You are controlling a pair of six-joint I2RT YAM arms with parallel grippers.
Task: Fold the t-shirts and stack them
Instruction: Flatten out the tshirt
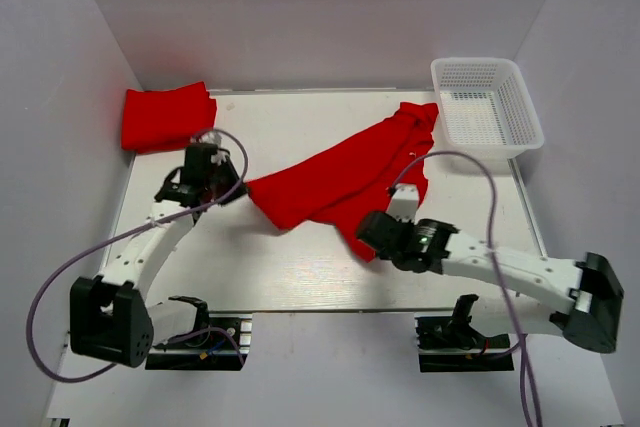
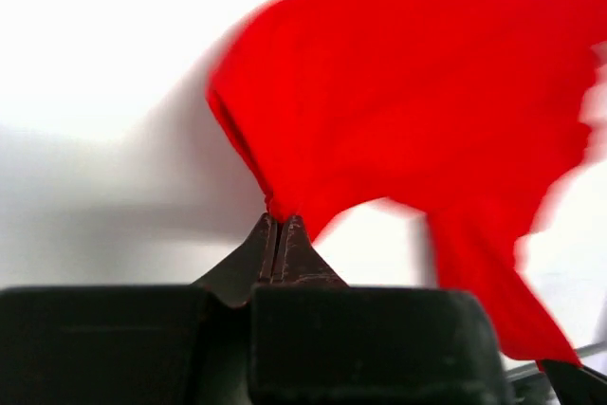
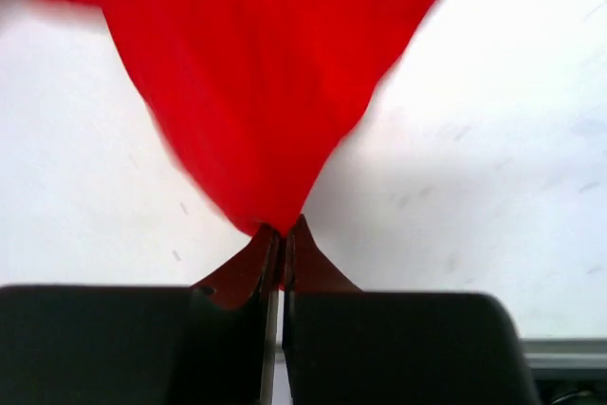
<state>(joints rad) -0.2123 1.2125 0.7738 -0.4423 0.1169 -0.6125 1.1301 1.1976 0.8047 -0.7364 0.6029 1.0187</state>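
Folding is partly done: one folded t-shirt (image 1: pixel 167 117) lies upper left, while the left gripper (image 2: pixel 282 222) and right gripper (image 3: pixel 283 230) each pinch the unfolded t-shirt (image 1: pixel 340 177) at centre.

You're looking into a robotics lab cell: a white table (image 1: pixel 300 277) boxed in by plain white walls (image 1: pixel 330 7), a left arm (image 1: pixel 150 242) and right arm (image 1: pixel 500 265) bolted at its near edge, purple cables (image 1: pixel 494 212) looping loose, a red shirt (image 1: pixel 340 182) held between the arms
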